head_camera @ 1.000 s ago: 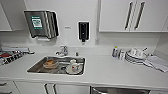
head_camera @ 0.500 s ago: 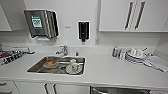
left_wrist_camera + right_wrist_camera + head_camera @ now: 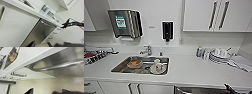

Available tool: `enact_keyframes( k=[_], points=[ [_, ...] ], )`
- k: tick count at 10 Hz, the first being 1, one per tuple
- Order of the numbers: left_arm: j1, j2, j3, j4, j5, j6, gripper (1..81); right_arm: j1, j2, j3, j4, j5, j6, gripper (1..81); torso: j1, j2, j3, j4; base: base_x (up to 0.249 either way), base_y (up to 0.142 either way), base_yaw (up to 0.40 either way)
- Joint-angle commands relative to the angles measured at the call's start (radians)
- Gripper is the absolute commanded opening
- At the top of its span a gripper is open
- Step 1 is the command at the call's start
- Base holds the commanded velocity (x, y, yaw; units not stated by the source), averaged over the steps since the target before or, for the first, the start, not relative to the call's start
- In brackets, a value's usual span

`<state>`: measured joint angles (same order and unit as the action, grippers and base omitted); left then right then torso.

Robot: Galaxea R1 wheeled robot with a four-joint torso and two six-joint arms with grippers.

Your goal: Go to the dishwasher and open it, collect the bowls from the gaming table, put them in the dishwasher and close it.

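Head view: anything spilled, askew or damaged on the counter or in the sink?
Nothing stands out. The sink holds used dishes, a stack of plates sits on the counter, and the dishwasher below is closed.

The white bench runs the full width under the wall cabinets. A steel sink is set into its left half, with a tap at the back edge; inside sit a brownish bowl and a white cup on a plate. Toward the right end, near the back edge, stand a small bottle and a stack of white plates. A folded cloth lies at the right edge. Dark items lie at the left end.
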<state>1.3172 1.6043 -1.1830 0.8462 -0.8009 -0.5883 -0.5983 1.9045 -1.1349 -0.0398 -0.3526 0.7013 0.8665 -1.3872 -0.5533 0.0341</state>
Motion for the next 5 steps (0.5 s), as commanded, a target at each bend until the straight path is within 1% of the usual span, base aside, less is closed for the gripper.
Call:
enact_keyframes(
  k=[1,2,3,4,5],
  points=[
    [-0.08,-0.069,0.005,0.031,-0.009,-0.011,81.1,0.148,0.034,-0.058,0.031,-0.045,0.145,81.1,0.0,0.0,0.0,0.0,0.0,0.0,0.0],
    [-0.095,-0.067,0.002,0.033,-0.009,-0.034,81.1,0.166,0.063,-0.098,0.029,-0.084,0.222,81.1,0.0,0.0,0.0,0.0,0.0,0.0,0.0],
    [-0.112,-0.067,0.0,0.048,-0.011,-0.05,81.1,0.177,0.084,-0.132,0.024,-0.106,0.28,81.1,0.0,0.0,0.0,0.0,0.0,0.0,0.0],
    [-0.135,-0.065,0.0,0.085,-0.011,-0.089,81.1,0.189,0.101,-0.172,0.031,-0.108,0.332,81.1,0.0,0.0,0.0,0.0,0.0,0.0,0.0],
    [-0.149,-0.065,0.0,0.113,-0.011,-0.117,81.1,0.197,0.115,-0.202,0.032,-0.111,0.388,81.1,0.0,0.0,-0.001,0.0,0.0,0.0,0.0]
  ],
)
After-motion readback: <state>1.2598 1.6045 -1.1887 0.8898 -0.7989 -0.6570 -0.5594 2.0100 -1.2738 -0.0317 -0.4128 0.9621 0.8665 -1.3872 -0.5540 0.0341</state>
